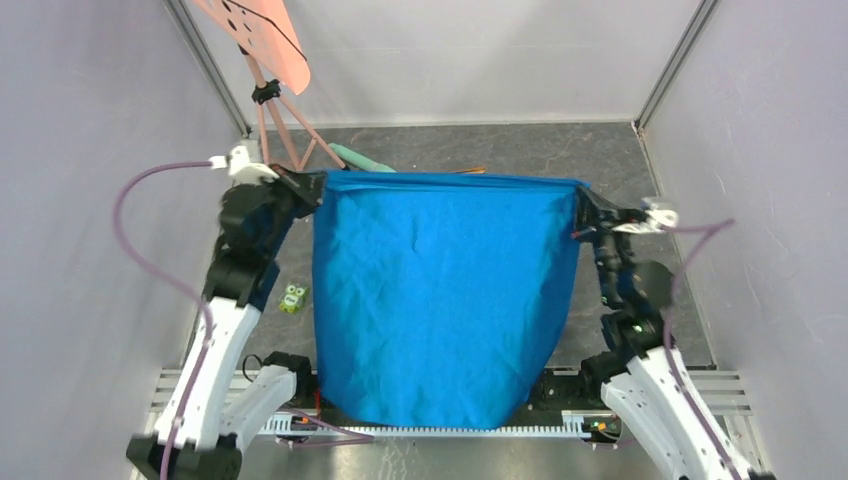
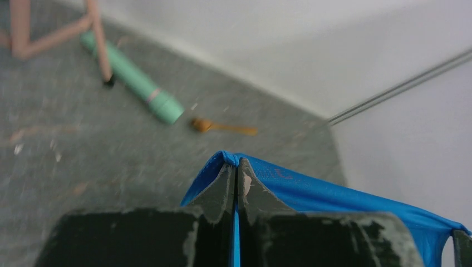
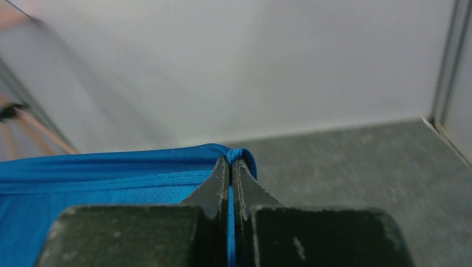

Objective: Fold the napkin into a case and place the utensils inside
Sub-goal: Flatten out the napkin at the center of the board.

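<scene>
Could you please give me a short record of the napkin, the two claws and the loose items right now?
cloth: bright blue soft cloth napkin, unfolded, hanging stretched between both claws
left claw: shut on one upper corner
right claw: shut on the other upper corner
utensil: thin copper-gold metal spoon, lying loose near the mint-green cylinder
extra: small green toy figure, left of the napkin in the top view

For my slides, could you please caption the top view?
Left pincer and right pincer hold the blue napkin taut by two corners, hanging freely.

Between left claw [image 2: 235,167] and right claw [image 3: 229,163], the napkin [image 1: 440,300]; behind it, the spoon [image 2: 222,127].
</scene>
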Controlling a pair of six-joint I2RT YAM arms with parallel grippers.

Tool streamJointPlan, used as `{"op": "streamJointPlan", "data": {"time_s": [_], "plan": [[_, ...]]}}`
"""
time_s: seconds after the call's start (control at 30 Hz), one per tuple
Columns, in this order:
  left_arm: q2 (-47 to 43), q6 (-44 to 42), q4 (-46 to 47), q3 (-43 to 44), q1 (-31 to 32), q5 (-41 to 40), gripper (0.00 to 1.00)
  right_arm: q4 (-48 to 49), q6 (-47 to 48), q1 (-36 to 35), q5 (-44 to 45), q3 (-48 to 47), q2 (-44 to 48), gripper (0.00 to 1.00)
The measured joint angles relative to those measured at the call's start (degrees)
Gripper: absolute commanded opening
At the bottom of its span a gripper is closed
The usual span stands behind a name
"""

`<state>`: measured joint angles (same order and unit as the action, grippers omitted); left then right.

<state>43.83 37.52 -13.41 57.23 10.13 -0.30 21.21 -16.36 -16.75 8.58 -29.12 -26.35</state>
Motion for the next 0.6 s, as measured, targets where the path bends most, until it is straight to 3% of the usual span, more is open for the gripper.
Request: {"op": "streamJointPlan", "data": {"time_s": [0.13, 0.27, 0.47, 0.6], "plan": [[13.1, 2.0, 4.8, -6.6, 0.0, -1.0, 0.02, 6.3, 1.4, 0.0, 7.3, 6.1, -15.1, 0.00], [27.2, 3.0, 12.9, -6.8, 0.0, -1.2, 0.02, 15.9, 3.7, -0.1, 11.4, 7.6, -30.0, 0.00], [44.1, 3.3, 19.5, -3.6, -0.3, -1.1, 0.02, 25.6, 8.9, 0.2, 14.5, 2.8, -50.6, 0.00], [49.3, 4.5, 20.5, -0.4, -1.3, -0.7, 0.02, 26.5, 10.7, 0.5, 14.0, -0.9, -55.5, 0.00]]}}
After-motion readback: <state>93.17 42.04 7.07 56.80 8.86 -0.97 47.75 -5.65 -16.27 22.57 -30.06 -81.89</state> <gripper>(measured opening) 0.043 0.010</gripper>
